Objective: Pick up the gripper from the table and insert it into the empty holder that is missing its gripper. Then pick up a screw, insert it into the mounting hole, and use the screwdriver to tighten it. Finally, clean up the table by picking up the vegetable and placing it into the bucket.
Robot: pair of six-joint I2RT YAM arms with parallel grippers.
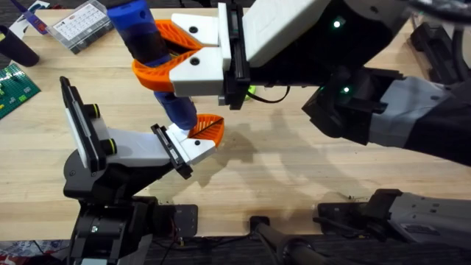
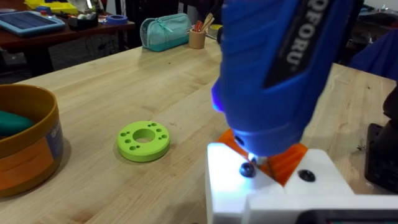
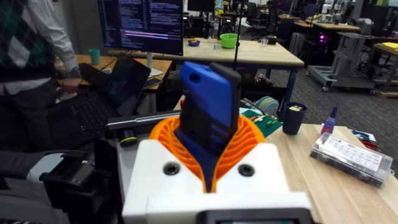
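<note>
Light wooden butcher-block table (image 1: 294, 177), its planks running lengthwise. Resting on its surface: a lime-green plastic disc (image 2: 143, 140) with a central hole and a ring of smaller holes; near it, a round orange-brown bucket (image 2: 28, 146); a clear plastic parts box (image 1: 79, 24) at the far edge; and a green circuit board (image 1: 15, 87) at the left edge.

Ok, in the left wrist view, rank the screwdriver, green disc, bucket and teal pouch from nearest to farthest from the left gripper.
1. The screwdriver, right over the left gripper.
2. The green disc, flat on the table alongside.
3. The bucket, past the disc.
4. The teal pouch, at the table's far edge.
</note>
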